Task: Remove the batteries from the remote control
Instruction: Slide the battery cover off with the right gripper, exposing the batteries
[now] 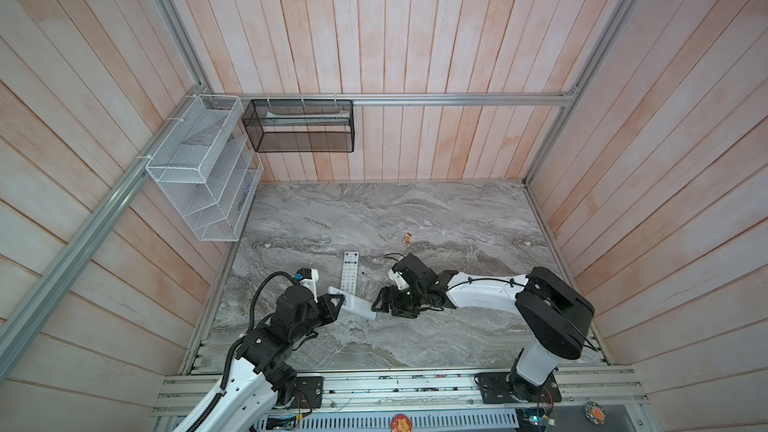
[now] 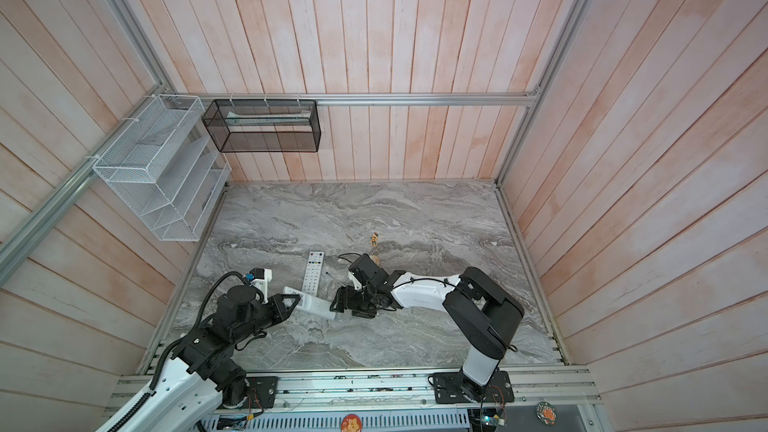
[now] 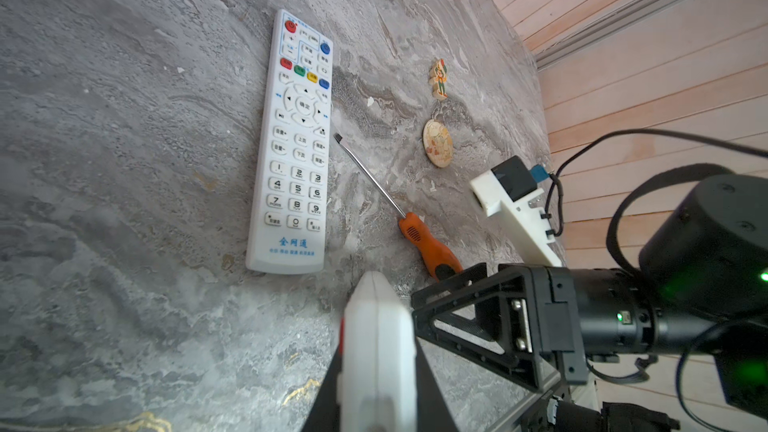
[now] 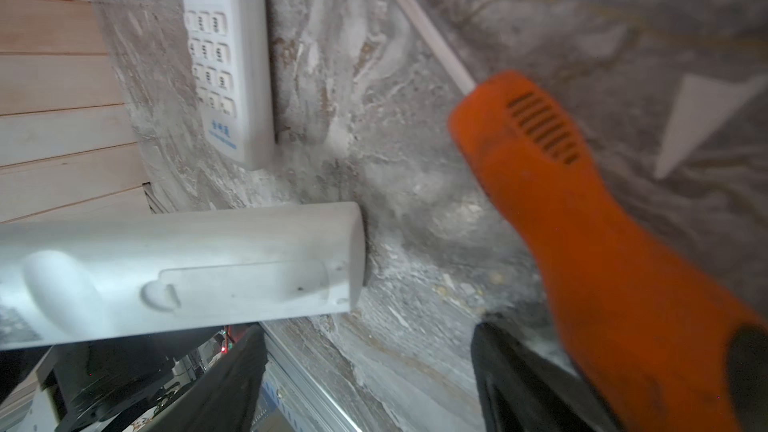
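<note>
The left gripper [image 1: 338, 300] is clamping one end of a white remote [image 1: 360, 308] and holding it out over the near left part of the marble table [image 1: 415, 218]. The remote's long axis is running crosswise, from the left gripper toward the right gripper [image 4: 368, 334], with the free end pointing at the right arm and angling slightly toward the table's near edge. Its back is facing the right wrist camera, and the cover plate [image 4: 245, 284] there is sitting closed, so no batteries are showing. The right gripper is hanging just off that free end with its jaws spread wide and nothing between them. An orange-handled screwdriver [image 3: 415, 230] is lying on the table under the right gripper. Its handle is running close beside one of that gripper's fingers [image 4: 519, 384], though I cannot tell whether they are touching, and its shaft is pointing away toward the back wall. A second remote [image 3: 295, 147] is lying buttons-up just beyond the held one, with its long axis running from near to far and its near end close to the held remote.
</note>
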You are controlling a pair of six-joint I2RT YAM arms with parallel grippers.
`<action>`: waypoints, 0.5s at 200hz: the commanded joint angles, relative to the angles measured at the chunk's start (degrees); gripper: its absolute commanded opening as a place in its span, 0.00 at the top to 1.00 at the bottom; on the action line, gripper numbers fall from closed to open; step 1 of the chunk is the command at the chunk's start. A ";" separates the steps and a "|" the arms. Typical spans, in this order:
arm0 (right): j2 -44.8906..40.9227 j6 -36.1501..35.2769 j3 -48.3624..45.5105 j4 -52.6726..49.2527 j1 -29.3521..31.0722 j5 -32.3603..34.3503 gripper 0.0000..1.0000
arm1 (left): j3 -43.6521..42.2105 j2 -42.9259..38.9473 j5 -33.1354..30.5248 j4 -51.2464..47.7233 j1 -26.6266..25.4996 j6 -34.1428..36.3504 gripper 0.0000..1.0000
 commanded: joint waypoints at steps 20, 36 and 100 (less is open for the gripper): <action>-4.31 -0.13 -2.82 4.69 -0.09 -3.22 0.17 | 1.77 0.71 -2.43 -0.27 -1.04 2.07 1.00; -4.30 0.77 -1.68 8.53 0.37 -5.72 0.13 | 1.47 1.34 -2.59 0.28 -1.57 1.85 1.00; 2.92 2.49 3.01 9.67 1.06 -6.75 0.12 | 0.89 1.51 -2.87 1.44 -2.91 0.93 1.00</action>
